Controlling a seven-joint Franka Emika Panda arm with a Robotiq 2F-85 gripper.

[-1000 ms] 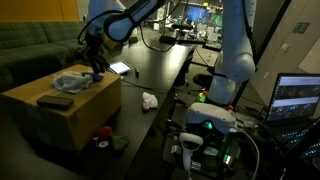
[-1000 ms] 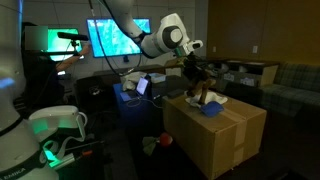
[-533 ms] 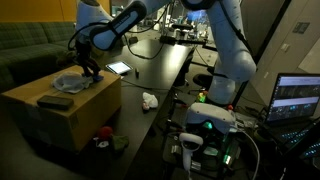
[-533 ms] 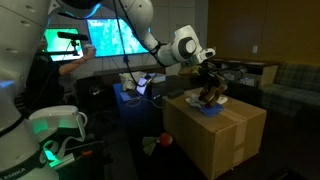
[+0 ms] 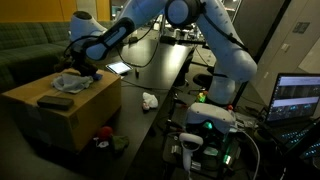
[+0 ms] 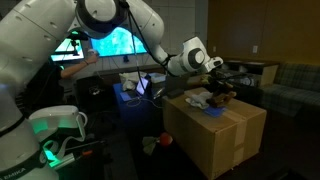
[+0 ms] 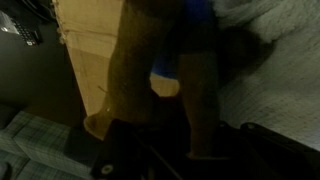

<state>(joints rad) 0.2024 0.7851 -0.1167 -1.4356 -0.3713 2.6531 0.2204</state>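
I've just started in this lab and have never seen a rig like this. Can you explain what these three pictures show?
The big white jointed machine is a robot arm with a claw at its tip. Two pictures come from cameras standing in the room, each looking from a different place. The third is dark and blurred. It comes from a camera on the arm's wrist. The arm bends over a cardboard box. On the box lie a crumpled pale sheet, a dark flat object and a small blue thing. The claw hangs above the box. It is too dark to tell whether the claw is open, shut or holding anything.
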